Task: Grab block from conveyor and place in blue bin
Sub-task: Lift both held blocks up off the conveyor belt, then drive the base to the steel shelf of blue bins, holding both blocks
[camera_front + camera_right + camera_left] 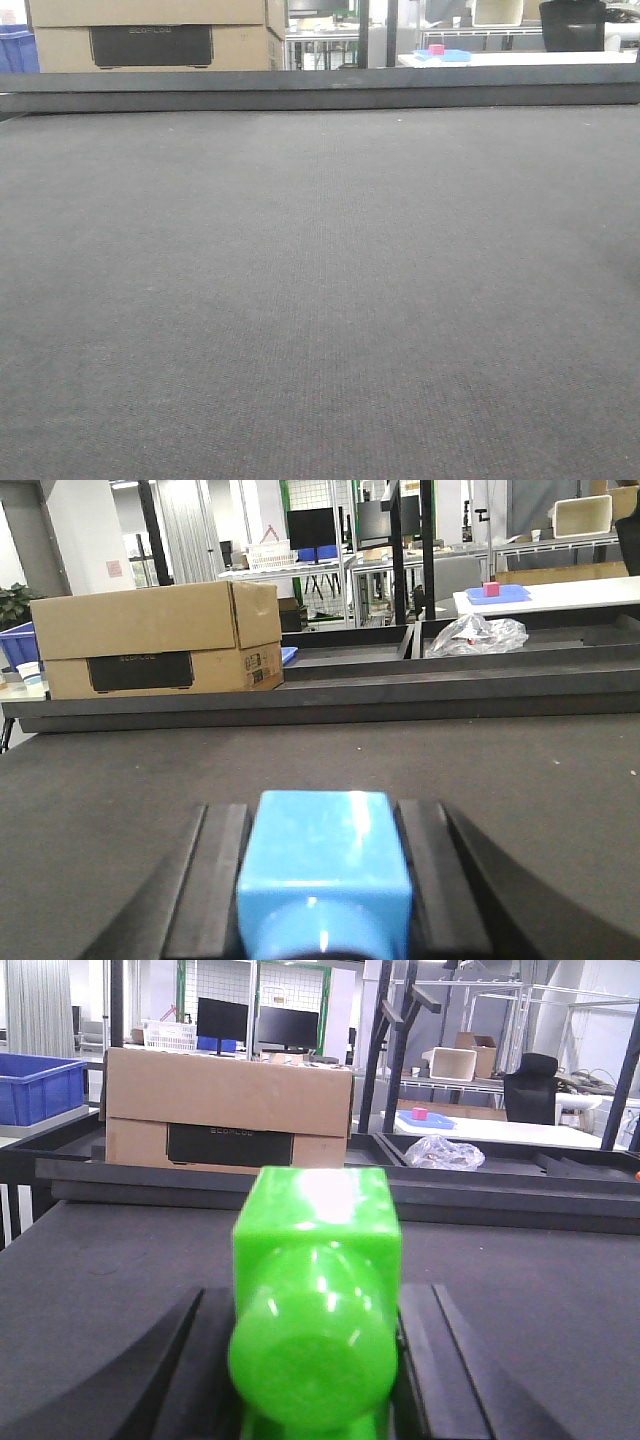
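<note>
I've got the left gripper [315,1295] pinched snug on the green block [315,1260] and the right gripper [325,810] likewise on a blue block [325,855], both low over the conveyor [540,1290], so I'd lift clear of the far rail [560,1195] before swinging left to the blue bin [38,1085].

Front view low and close over the conveyor [320,300], facing across it to the far rail [320,95], both wrist views just above the surface, facing the same way, all three share the cardboard box [228,1110] beyond the rail
</note>
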Robot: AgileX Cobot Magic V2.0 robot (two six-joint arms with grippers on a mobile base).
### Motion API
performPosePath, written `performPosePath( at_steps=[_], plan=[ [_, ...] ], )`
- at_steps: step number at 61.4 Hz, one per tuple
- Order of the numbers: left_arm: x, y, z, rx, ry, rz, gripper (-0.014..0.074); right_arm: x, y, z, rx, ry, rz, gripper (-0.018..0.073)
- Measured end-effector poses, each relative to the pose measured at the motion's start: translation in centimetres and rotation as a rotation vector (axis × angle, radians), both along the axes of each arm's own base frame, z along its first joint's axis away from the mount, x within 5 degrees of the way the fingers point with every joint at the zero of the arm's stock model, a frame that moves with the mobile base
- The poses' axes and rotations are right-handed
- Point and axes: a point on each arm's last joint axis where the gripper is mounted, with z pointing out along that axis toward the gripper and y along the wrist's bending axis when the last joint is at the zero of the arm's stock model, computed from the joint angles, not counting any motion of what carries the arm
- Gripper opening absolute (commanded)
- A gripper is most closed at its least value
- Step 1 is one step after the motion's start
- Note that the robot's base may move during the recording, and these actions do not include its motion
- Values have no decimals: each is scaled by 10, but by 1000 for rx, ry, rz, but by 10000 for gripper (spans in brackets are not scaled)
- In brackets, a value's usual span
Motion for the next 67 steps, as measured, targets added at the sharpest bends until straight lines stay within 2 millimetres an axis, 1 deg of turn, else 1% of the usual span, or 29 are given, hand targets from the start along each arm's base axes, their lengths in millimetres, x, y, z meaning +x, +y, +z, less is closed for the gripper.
performPosePath(
  at_steps=[67],
  plan=[
    [0, 0, 0, -1, 0, 0, -111, 0, 0, 0, -1, 0, 0, -162]
  ],
)
